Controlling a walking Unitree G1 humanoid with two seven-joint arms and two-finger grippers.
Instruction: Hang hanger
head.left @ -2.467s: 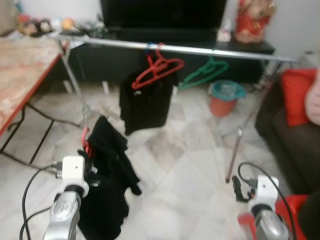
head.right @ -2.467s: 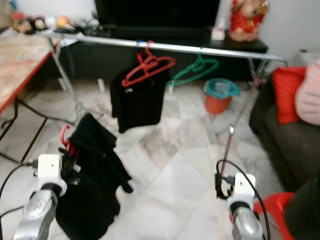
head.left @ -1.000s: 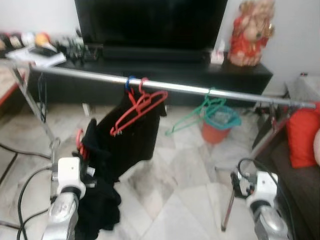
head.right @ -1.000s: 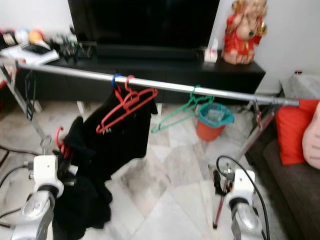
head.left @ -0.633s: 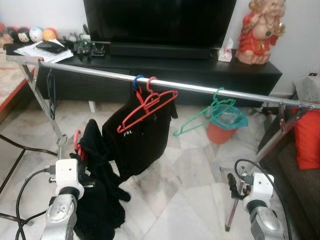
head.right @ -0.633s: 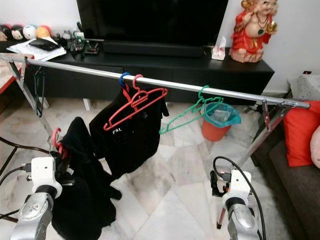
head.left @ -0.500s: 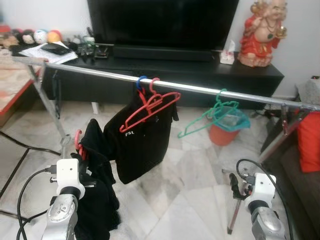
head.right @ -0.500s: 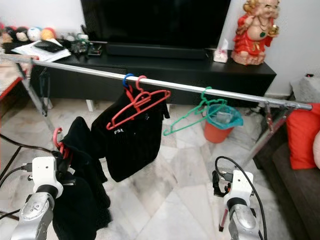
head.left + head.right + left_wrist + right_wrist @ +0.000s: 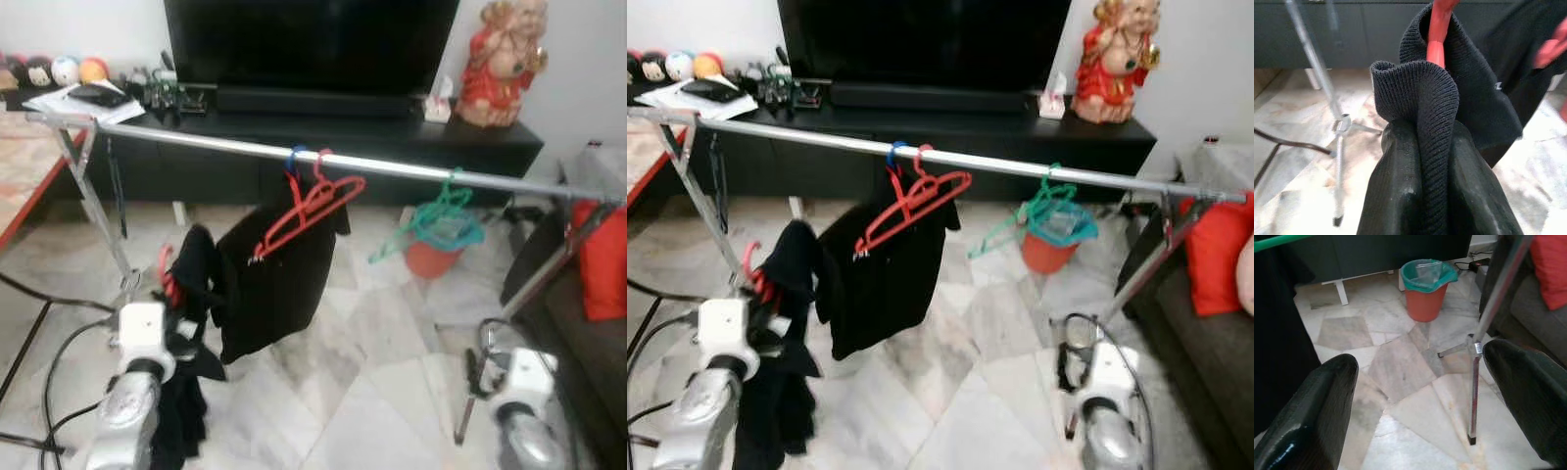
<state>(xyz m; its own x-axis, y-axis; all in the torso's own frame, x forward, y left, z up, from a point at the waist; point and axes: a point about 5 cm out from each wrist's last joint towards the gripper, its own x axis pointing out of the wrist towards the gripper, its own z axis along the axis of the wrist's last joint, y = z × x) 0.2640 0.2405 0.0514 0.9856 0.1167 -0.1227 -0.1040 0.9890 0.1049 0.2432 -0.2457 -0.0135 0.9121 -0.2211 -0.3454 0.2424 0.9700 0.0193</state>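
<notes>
Left gripper (image 9: 1425, 161) pinched on red plastic hanger (image 9: 168, 279) with black knit top (image 9: 193, 294) | long silver rail (image 9: 323, 159) above, ahead, running side to side | right gripper (image 9: 1420, 406) spread wide, holding nothing.

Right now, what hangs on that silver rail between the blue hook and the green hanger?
In the right eye view, an empty red hanger hangs on the rail beside the blue hook; from there to the green hanger the rail is bare.
</notes>
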